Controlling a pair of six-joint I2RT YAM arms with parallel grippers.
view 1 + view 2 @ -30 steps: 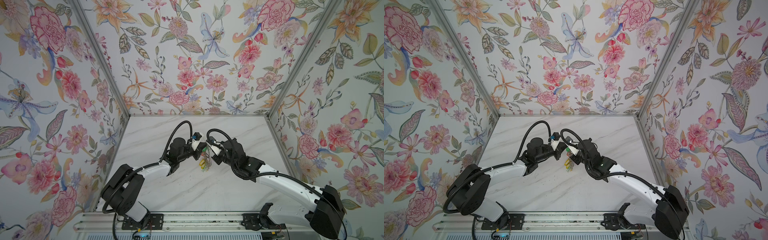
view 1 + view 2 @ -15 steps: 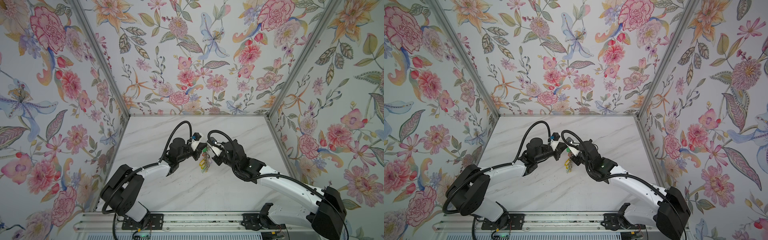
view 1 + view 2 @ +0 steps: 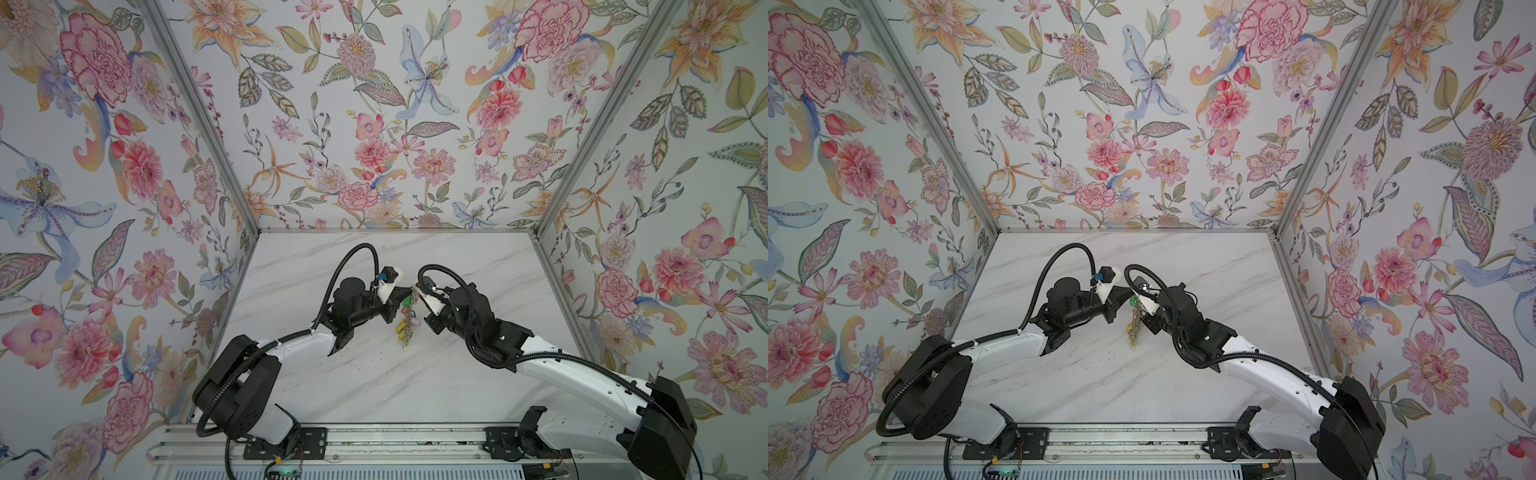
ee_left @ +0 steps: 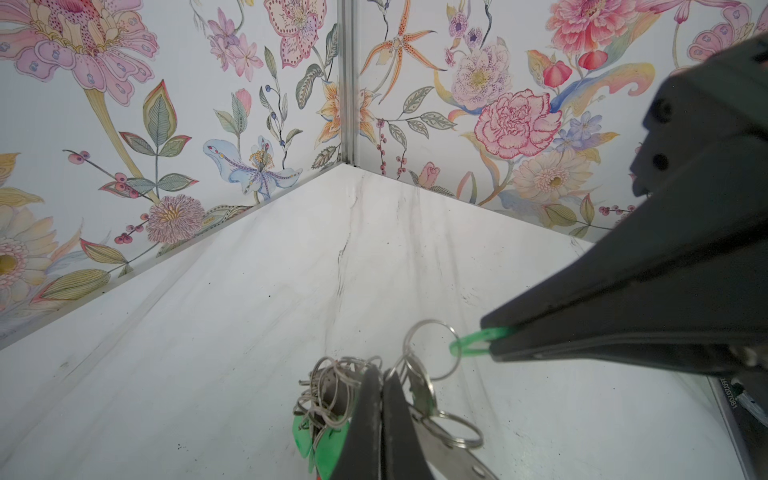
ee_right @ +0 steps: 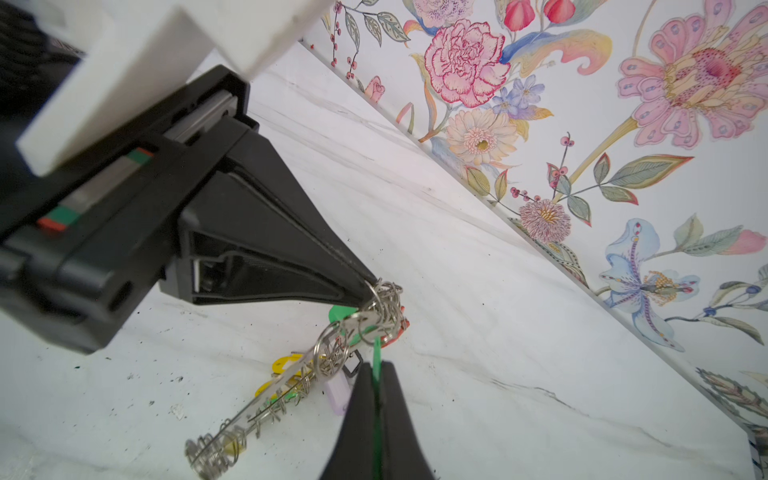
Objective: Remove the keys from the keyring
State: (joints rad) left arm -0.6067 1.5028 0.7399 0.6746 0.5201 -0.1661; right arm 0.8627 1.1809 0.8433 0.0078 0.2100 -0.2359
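Above the white marble counter's point(image 3: 374, 374) middle, the left gripper point(image 5: 371, 288) clamps the flat grey metal keyring point(image 5: 286, 382); the right gripper point(image 5: 376, 369) pinches a green plastic key tag point(image 4: 473, 340).

Keyring point(image 5: 266, 400) with keys point(image 3: 406, 328) hung over the middle of the table point(image 3: 374, 386), between 2 grippers: left gripper point(image 3: 409, 292) at its left, on its upper end; right gripper point(image 3: 417, 294) at its right, 1 tag point(image 4: 473, 340) between its fingers point(image 5: 399, 409).

Floral wallpapered walls point(image 3: 374, 124) (joined by grey metal corner strips point(image 3: 203, 124)) enclose a white marble-patterned tabletop point(image 3: 374, 382).
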